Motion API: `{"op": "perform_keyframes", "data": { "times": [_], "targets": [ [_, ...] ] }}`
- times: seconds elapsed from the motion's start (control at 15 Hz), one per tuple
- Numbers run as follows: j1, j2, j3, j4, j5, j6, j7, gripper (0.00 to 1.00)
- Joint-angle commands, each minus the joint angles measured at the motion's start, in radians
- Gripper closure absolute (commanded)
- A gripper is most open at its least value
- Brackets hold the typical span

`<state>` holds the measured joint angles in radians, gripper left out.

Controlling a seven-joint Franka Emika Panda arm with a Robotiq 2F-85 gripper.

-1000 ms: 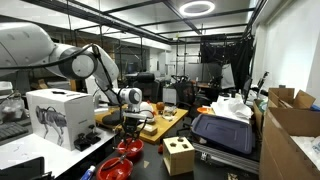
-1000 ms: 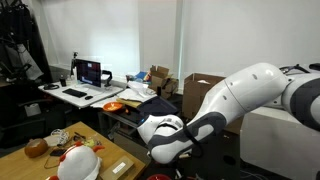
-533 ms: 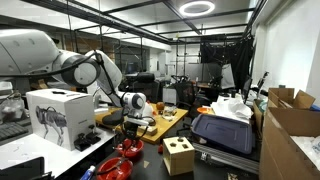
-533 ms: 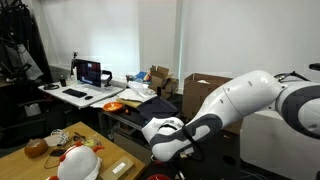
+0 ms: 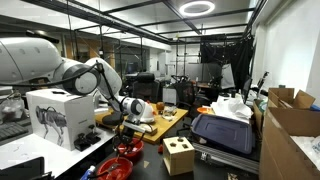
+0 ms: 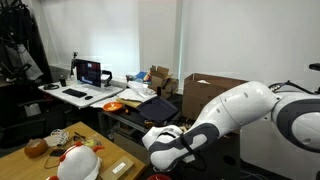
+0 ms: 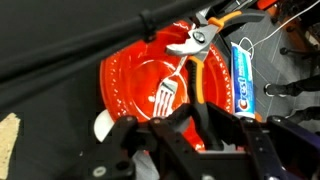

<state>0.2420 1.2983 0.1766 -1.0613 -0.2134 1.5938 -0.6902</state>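
The gripper [image 7: 192, 118], jaws closed on a handle of the pliers, hangs over the plate's [image 7: 122, 75] near rim. The fork [image 7: 168, 94] lies just ahead, its handle pointing away toward the pliers [image 7: 200, 48].

A round red plate [image 7: 130, 82] lies flat and right way up, glossy, with a shallow raised rim. On its middle lies a silver metal fork [image 7: 168, 92], slanted, tines low in the wrist view, handle toward the plate's upper edge. Orange-handled pliers [image 7: 192, 42] are held in the gripper beside the fork's handle end, their metal head over the plate.
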Motion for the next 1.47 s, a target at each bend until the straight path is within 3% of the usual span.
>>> {"op": "perform_keyframes", "data": {
  "times": [0.0,0.47,1.4],
  "targets": [
    [0.020,0.033,0.006,0.061,0.010,-0.055,0.019,0.94],
    [0.002,0.057,0.004,0.132,0.021,-0.033,0.004,0.94],
    [-0.002,0.067,0.007,0.139,0.018,-0.058,0.014,0.94]
  ]
}}
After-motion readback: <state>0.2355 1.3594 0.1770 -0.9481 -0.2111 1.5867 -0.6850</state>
